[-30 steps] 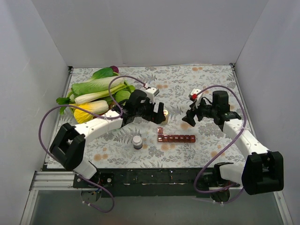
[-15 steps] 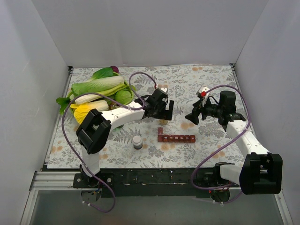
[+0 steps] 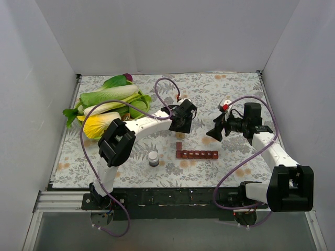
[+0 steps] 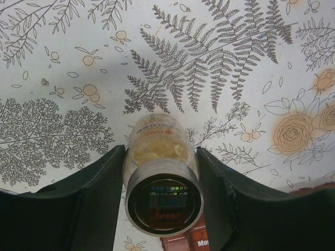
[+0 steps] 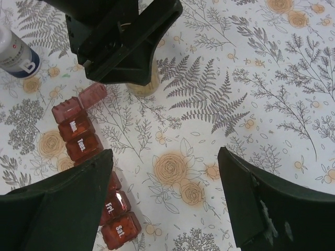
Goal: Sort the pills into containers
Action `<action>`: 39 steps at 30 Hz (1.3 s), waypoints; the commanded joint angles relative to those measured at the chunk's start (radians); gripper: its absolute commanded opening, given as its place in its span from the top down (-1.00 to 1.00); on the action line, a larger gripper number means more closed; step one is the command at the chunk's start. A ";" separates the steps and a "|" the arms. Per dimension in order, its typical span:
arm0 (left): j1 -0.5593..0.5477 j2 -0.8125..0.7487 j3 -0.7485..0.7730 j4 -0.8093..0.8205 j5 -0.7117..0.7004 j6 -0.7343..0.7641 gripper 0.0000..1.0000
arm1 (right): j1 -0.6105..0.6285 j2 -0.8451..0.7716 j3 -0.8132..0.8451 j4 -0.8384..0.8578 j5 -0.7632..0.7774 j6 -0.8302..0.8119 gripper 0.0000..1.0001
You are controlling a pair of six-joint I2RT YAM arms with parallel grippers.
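A clear bottle [image 4: 157, 141] of pale pills [image 4: 156, 150] with a dark metal-rimmed cap stands on the floral cloth. My left gripper [image 4: 159, 157] is shut on it, a black finger pressed to each side. From above, that gripper [image 3: 183, 124] covers the bottle, just beyond the containers [image 3: 197, 155]. The containers are a dark red strip of day-labelled compartments [image 5: 84, 141], with the end lid [image 5: 93, 94] flipped open. My right gripper [image 5: 167, 204] hangs open over bare cloth beside the strip's "Fri" and "Sat" end, holding nothing. It shows from above [image 3: 213, 132] just behind the strip's right end.
A small grey bottle with a white cap [image 3: 153, 158] stands left of the strip, and also shows in the right wrist view [image 5: 13, 52]. Leafy greens and a yellow cabbage [image 3: 107, 104] are piled at the far left. White walls enclose the table.
My left arm has swung right and away from its base to the pill bottle, and its jaws have closed onto it. The right gripper has narrowed a little and barely shifted.
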 commanded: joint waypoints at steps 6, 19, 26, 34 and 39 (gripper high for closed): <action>0.006 -0.212 -0.100 0.098 0.219 0.015 0.79 | 0.011 -0.018 -0.077 -0.182 -0.281 -0.503 -0.72; 0.066 -0.449 -0.468 0.483 0.659 -0.283 0.94 | 0.144 -0.118 -0.171 0.207 -0.166 -0.144 -0.86; 0.052 -0.450 -0.476 0.557 0.591 -0.352 0.95 | 0.206 -0.089 -0.174 0.325 -0.099 0.025 -0.87; 0.026 -0.424 -0.464 0.591 0.562 -0.406 0.95 | 0.241 -0.047 -0.162 0.353 -0.040 0.070 -0.75; 0.020 -0.417 -0.467 0.599 0.547 -0.433 0.95 | 0.253 -0.042 -0.162 0.355 -0.054 0.070 -0.60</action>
